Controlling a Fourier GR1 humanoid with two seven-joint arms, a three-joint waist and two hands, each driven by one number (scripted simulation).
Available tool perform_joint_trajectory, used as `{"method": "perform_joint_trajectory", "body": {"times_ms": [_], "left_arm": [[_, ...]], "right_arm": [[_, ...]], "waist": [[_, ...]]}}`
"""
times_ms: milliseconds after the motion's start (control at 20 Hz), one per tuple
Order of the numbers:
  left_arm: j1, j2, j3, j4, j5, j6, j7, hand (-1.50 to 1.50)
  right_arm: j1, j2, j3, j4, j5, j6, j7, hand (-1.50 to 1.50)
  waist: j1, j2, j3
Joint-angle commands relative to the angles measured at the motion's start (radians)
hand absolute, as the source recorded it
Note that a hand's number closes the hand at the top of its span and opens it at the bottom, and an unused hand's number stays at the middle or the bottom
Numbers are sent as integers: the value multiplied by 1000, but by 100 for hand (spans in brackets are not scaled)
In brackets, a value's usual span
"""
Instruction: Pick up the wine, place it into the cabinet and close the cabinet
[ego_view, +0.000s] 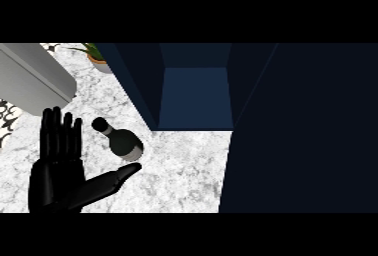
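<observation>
Right now only the left hand (55, 180) shows, coming up from the lower edge at about eight o'clock from the middle of the view. Its fingers (59, 135) are straight and close together, pointing toward twelve o'clock. The thumb (111, 180) is spread wide, reaching out toward two o'clock. The hand holds nothing.

The wine bottle (122, 142) is on the marble counter (184, 170) at about nine o'clock from the middle. Its dark cap end points toward eleven o'clock and its wider body lies toward five o'clock. Whether it stands or lies I cannot tell from this steep angle. It sits in the gap between fingers and thumb, at three o'clock from the fingers and clear of them. The thumb tip is just beside the bottle's lower end, at its six o'clock. Whether the two touch is not clear.

The dark blue cabinet (196, 95) is at twelve o'clock, open, with its paler inner wall in view. The bottle is outside it, at about eight o'clock from the opening. A wide dark panel (303, 130) fills the three o'clock side.

A grey box (33, 77) stands at ten o'clock, and a potted plant (94, 54) is at eleven o'clock near the cabinet's corner.
</observation>
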Motion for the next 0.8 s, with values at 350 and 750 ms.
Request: {"method": "perform_joint_trajectory", "body": {"times_ms": [350,750], "left_arm": [[22,-16,157,198,115,-119,-226,-150],[13,-65,149,376,140,-158,-379,-150]], "right_arm": [[48,-8,18,-177,-8,-7,91,-150],[54,-14,-59,-106,-70,17,0,-150]], "waist": [[-2,-1,1],[-1,0,1]]}}
